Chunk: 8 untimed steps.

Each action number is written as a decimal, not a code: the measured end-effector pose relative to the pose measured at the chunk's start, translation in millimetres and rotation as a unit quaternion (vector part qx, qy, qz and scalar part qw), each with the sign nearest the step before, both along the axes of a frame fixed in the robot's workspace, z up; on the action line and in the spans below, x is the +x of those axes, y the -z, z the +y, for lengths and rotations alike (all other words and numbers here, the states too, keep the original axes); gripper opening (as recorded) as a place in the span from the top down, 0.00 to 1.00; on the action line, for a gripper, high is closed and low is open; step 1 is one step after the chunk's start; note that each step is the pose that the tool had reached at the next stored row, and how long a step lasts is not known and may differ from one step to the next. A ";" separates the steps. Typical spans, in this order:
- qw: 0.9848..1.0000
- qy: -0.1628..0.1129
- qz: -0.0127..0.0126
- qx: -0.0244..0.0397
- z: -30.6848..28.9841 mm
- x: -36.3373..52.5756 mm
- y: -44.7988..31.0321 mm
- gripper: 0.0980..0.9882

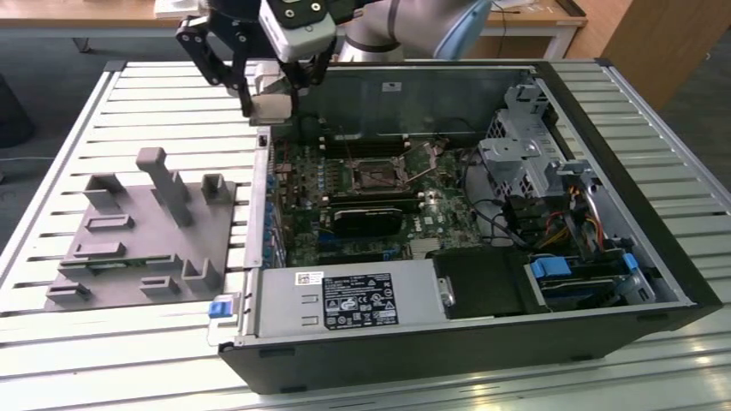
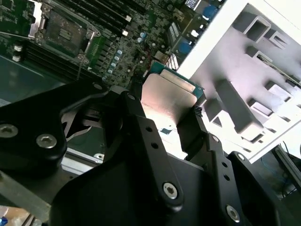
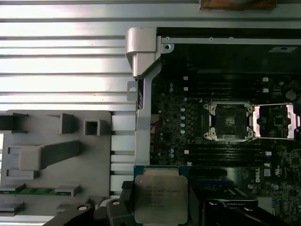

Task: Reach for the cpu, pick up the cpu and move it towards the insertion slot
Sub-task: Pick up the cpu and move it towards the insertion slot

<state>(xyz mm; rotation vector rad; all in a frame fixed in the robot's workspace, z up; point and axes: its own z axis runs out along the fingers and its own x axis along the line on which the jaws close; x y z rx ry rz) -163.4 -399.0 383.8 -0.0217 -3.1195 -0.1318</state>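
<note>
You have the cpu clamped between the two fingers of the gripper, which press on its opposite edges; it hangs in the air above the edge of the open computer case, beside the grey fixture plate. The insertion slot lies well apart from it on the motherboard, with its metal lid folded open to one side.

I judge that the grip is the main risk: the fingers hold only thin edges, so a quick move or a small touch on the case wall could turn the chip or let it slip onto the board. A turned chip would then not match the socket.

There is print on the top of the chip and on the white label of the power supply, but I do not read it out.
</note>
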 end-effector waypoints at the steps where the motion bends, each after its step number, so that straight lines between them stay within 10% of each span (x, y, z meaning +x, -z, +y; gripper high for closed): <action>1: 1.000 0.000 0.000 0.000 0.6 2.8 0.2 0.50; 8: 1.000 0.002 0.000 0.000 4.1 20.6 1.4 0.50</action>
